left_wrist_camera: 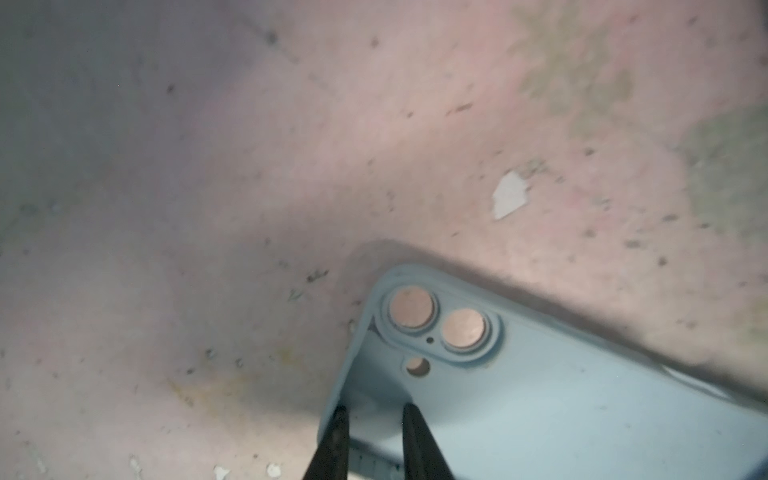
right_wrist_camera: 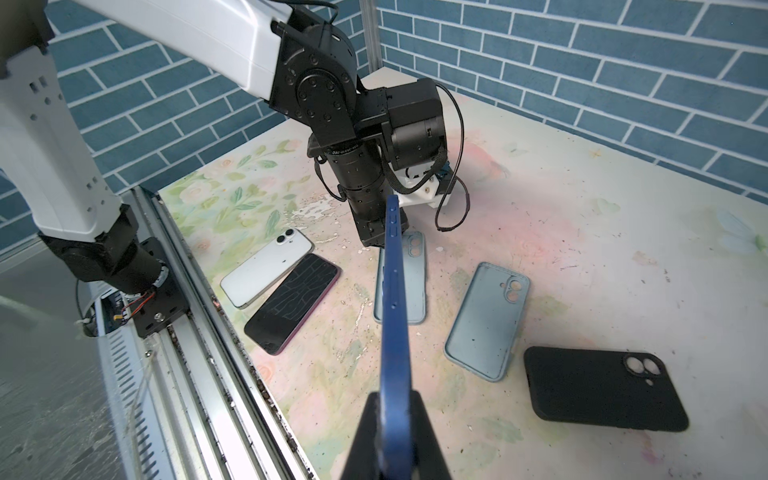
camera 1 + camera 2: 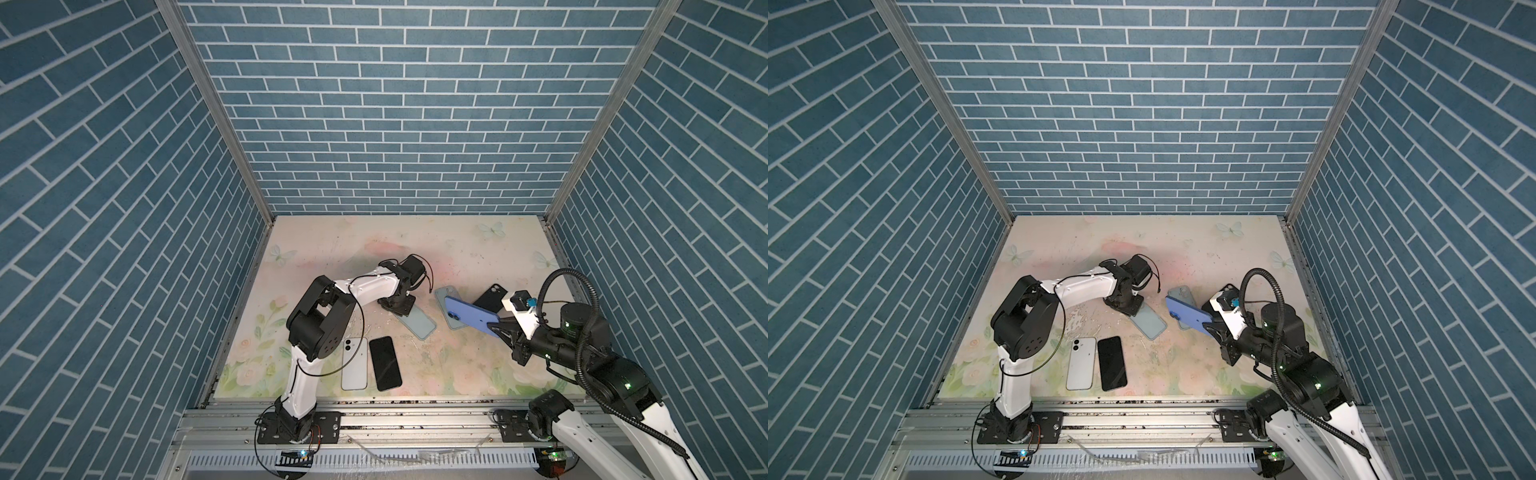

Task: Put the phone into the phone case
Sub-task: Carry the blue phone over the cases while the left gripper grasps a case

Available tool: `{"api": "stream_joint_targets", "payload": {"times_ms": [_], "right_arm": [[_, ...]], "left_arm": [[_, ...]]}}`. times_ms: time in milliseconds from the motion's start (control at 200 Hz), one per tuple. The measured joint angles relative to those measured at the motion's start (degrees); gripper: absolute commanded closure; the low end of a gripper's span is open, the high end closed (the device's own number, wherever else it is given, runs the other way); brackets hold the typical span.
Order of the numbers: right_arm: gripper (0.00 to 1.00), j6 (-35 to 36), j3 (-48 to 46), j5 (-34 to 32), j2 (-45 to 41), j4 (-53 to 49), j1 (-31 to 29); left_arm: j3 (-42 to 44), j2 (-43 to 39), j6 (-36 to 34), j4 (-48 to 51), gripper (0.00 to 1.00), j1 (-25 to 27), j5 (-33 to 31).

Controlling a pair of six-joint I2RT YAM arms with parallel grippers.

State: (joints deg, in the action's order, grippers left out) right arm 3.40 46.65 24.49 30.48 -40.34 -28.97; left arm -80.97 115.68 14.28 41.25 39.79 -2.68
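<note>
My right gripper (image 2: 395, 411) is shut on the lower end of a blue phone (image 2: 395, 311). It holds the phone (image 3: 469, 318) off the table, back side up, in both top views. A light blue phone case (image 1: 540, 395) lies open side up on the mat. My left gripper (image 1: 374, 411) stands over its camera-hole end with the jaws a narrow gap apart. One fingertip (image 1: 338, 415) is at the case's side wall and the other rests inside on its floor. In both top views this case (image 3: 417, 324) sticks out from under the left gripper (image 3: 397, 307).
A second light blue case (image 2: 486, 320) and a black case (image 2: 602, 390) lie to the right, below the held phone. A white phone (image 3: 354, 363) and a black-screened phone (image 3: 385, 363) lie side by side near the front rail (image 3: 415, 409). Brick-patterned walls enclose the table.
</note>
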Motion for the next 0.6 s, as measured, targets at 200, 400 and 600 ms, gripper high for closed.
{"api": "stream_joint_targets", "payload": {"times_ms": [200,400,600], "right_arm": [[1.0,3.1,0.0,5.5,4.9,0.9,0.0],[1.0,13.1,0.0,8.3,10.7,1.9,-3.5],[1.0,28.7,-2.4,2.2,15.4,6.6,-10.7]], "left_arm": [[3.5,-2.4,-0.2,-0.7,0.74,-2.2,-0.2],[5.0,-7.1,-2.6,-1.6,0.68,-7.6,3.7],[7.2,-17.9,-3.4,-4.3,0.67,-13.6,13.6]]}}
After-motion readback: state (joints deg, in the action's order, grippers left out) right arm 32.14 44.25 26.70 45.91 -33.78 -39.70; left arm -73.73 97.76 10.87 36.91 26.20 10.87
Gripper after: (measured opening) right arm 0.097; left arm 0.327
